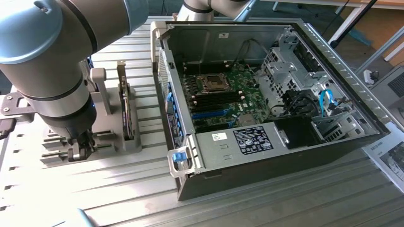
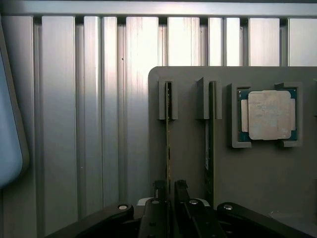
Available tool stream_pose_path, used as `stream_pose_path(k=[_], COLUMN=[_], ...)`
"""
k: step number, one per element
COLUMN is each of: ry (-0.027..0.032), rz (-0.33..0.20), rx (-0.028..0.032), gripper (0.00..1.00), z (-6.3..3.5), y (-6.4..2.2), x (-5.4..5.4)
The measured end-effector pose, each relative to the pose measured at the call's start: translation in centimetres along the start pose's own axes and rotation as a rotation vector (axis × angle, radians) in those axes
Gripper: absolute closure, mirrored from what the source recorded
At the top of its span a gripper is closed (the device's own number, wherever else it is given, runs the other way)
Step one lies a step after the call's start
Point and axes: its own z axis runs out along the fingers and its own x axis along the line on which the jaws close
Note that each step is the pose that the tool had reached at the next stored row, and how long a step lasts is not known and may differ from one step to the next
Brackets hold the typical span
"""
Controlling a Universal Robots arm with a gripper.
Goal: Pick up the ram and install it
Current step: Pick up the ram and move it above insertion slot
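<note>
One bulky robot arm (image 1: 50,61) with pale blue caps and silver links reaches down at the exterior view's left, over a ribbed aluminium table (image 1: 126,189). Its black two-fingered gripper (image 1: 82,150) hangs low over a flat grey plastic parts holder (image 1: 109,138) that lies on the table beside an open black and silver computer case (image 1: 215,40).

From the wrist view, the gripper (image 2: 168,187) sits directly above the ram (image 2: 168,129), a long thin green circuit-board stick standing on edge in a narrow slot of the holder (image 2: 188,153). The two fingers (image 2: 158,188) stand part-way apart, one on each side of the stick's upper edge, and the dark gap between them looks wider than the stick. Nothing is gripped or lifted, and the ram rests fully in its slot.

Just beside it, a second thin stick (image 2: 209,139) stands on edge in a parallel slot. Near that, a square silver-topped processor chip (image 2: 270,115) on a green base lies flat in its own pocket of the holder.

Inside the case, the green motherboard (image 1: 221,92) lies flat, with a row of long black and blue memory slots (image 1: 211,103) below the square processor socket (image 1: 213,82). A labelled silver power supply box (image 1: 243,141) sits at the near edge, and a bright blue cable (image 1: 325,101) loops at the exterior view's right.
</note>
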Motion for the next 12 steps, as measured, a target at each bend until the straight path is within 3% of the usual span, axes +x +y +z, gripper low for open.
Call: stream_pose_path(k=[12], ry=[0.0001], rz=[0.000], rx=[0.0000], gripper=[0.78], z=[0.00], y=[-0.06], x=[0.01])
